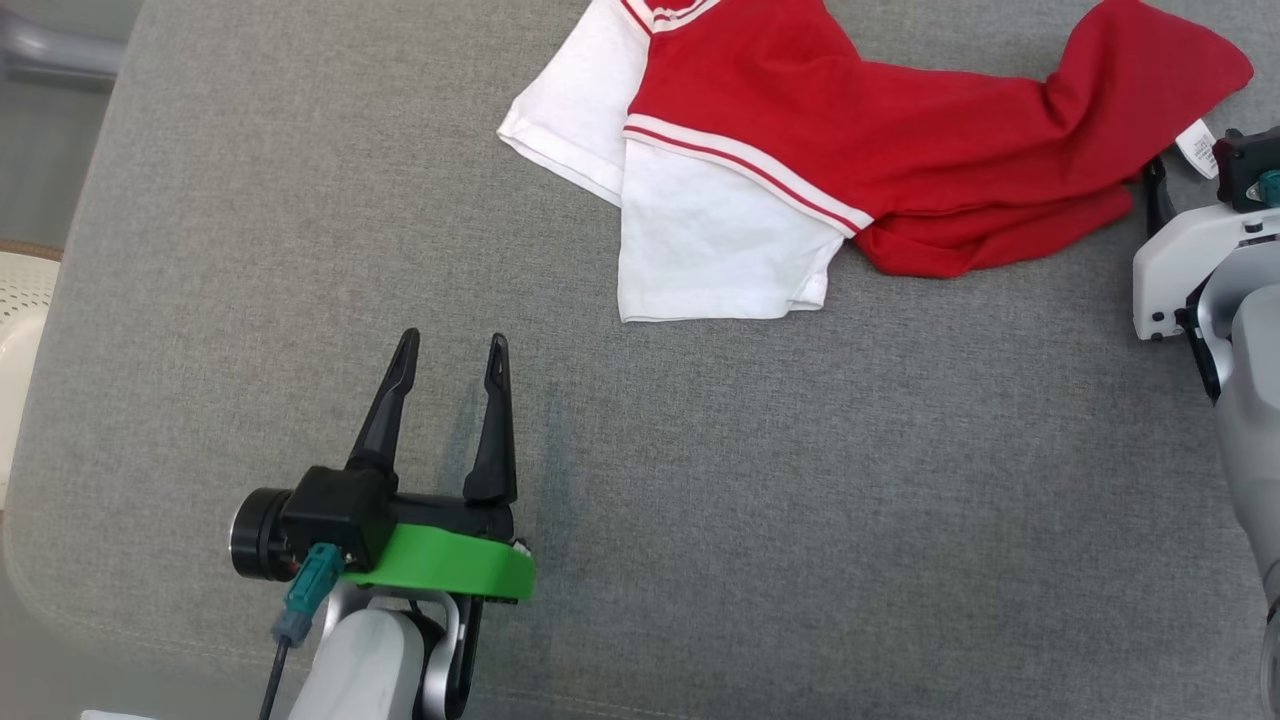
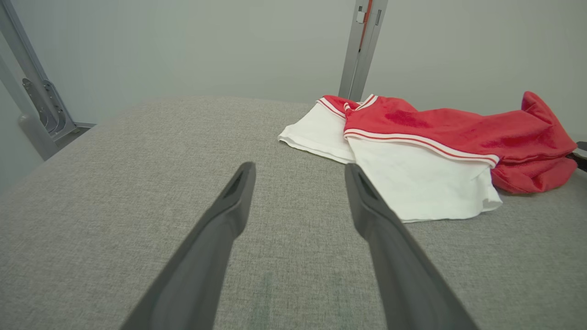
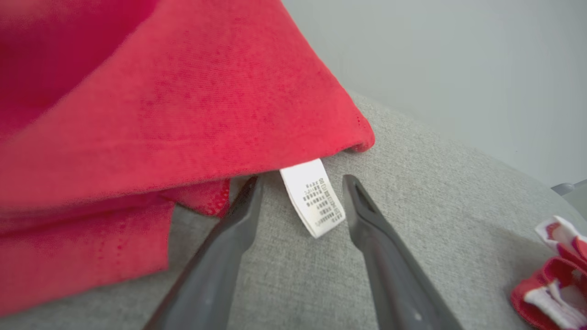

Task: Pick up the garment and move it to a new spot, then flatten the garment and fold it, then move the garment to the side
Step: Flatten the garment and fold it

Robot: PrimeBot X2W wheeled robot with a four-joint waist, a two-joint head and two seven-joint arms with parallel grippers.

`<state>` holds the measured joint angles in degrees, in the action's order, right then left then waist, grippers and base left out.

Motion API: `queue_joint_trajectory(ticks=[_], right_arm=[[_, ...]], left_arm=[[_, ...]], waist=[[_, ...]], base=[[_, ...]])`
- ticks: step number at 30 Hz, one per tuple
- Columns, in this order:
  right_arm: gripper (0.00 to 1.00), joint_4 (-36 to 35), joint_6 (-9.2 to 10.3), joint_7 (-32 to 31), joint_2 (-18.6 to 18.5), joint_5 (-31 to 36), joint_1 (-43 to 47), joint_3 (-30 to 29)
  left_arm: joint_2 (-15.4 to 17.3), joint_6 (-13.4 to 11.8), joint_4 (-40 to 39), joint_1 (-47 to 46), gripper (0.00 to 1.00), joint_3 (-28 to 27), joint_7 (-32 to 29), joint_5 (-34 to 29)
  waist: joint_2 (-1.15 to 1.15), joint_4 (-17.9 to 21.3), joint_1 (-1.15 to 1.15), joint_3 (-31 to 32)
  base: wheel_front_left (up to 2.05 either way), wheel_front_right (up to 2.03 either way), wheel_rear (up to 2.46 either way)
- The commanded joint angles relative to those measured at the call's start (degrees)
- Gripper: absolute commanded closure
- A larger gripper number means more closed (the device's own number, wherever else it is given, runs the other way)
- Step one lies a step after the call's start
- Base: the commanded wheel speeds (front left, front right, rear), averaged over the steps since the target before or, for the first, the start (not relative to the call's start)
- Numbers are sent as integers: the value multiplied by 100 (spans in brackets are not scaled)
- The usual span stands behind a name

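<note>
My open right pincer (image 3: 302, 179) is just at the care label (image 3: 312, 197), on the right end of the red-and-white shirt (image 1: 850, 130) lying left-to-right on the far worktop (image 1: 800, 500); my open left pincer (image 1: 452, 338) is well apart.

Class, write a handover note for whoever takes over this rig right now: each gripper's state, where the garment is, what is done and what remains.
Left gripper: open, empty, over the grey cushion, apart from the garment.
Right gripper: open, empty, at the garment's red hem, with its fingers on either side of the white care label.
Garment: a red and white shirt, rumpled on the cushion, not gripped.
Done: no step shows as finished; the shirt is neither flat nor folded.
Left: grasp, reposition, flatten, fold, move aside.
</note>
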<state>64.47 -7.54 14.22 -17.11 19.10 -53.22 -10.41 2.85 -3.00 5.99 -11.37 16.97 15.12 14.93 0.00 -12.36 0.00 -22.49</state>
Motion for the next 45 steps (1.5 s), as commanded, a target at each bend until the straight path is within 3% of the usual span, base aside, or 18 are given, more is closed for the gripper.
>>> queue_joint_trajectory(ticks=[1, 2, 3, 13, 19, 29, 37, 45], right_arm=[[89, -41, 11, 43, -38, 139, -8, -63], [98, -45, 11, 40, -33, 203, -13, -115], [100, -59, 11, 36, -30, 282, -25, -176], [100, -197, 11, -26, 120, 923, -109, -677], [100, -496, 11, 96, 397, 843, 118, -933], [100, -2306, 11, 96, 878, 840, 1593, -578], [100, -2782, 11, 95, 1162, 787, 2864, -400], [100, -3191, 11, 20, 1340, 539, 3382, -96]], left_arm=[[10, -15, 1, -44, 0, -20, 2, -18], [10, -14, 2, -44, 0, -22, 2, -17], [10, -9, 3, -54, 0, -22, 2, -24], [10, 76, 79, -116, 0, -51, 2, -141], [10, 51, 29, -5, 0, -127, 2, -145], [12, 47, -28, 211, 0, -211, 2, -160], [12, 18, 7, 333, 0, -270, 2, -136], [12, 63, 38, 446, 0, -325, 2, -160]], waist=[[0, 1, 0, -8], [0, 4, 0, -16], [0, 9, 0, -26], [0, 30, 0, -86], [0, 247, 0, 143], [0, 936, 0, 699], [0, 1200, 0, 995], [0, 1274, 0, 1226]], base=[[0, 0, 0], [0, 0, 0], [0, 0, 0], [0, 0, 0], [0, 0, 0], [0, 0, 0], [0, 0, 0], [0, 0, 0]])
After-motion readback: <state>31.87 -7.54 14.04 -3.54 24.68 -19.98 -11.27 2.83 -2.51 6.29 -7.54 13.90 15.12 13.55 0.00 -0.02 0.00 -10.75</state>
